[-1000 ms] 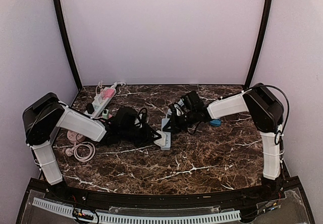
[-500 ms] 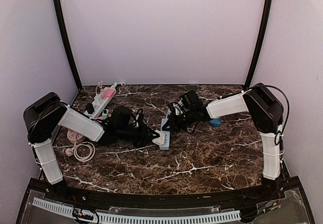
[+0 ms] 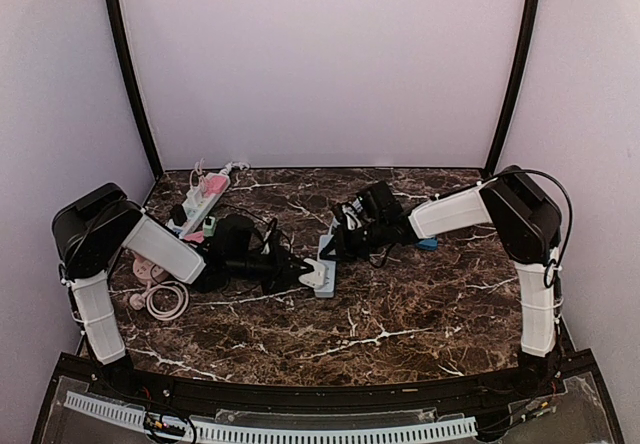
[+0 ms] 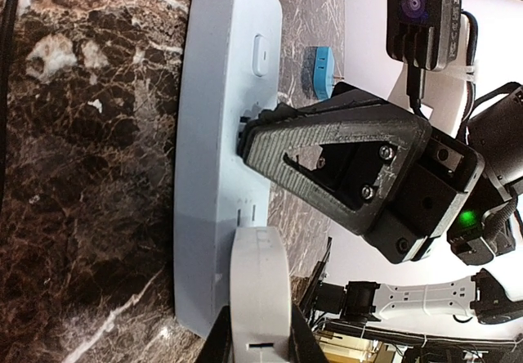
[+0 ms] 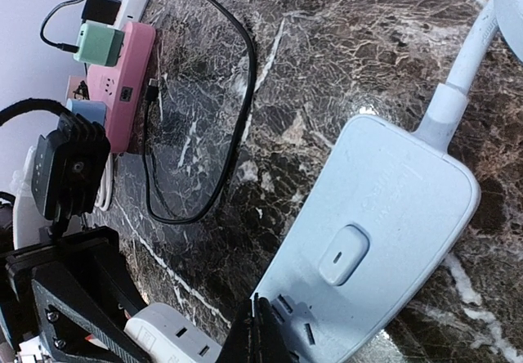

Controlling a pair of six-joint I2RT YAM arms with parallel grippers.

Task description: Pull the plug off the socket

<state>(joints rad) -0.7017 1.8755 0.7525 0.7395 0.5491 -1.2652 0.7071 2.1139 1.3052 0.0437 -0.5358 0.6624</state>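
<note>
Now your left gripper point(image 3: 298, 272) pinches the white rectangular plug point(image 4: 260, 285) at the near end of the pale blue plastic power strip point(image 4: 219, 134), lying centrally; your right gripper point(image 5: 261, 330), pressed together, touches the strip.

The left arm point(image 3: 160, 246) is almost where it was a second ago. The black wrist is still bunched, and the left gripper point(image 3: 299, 273) still holds the white plug point(image 3: 318, 278) at the near end of the power strip point(image 3: 326, 252).
</note>
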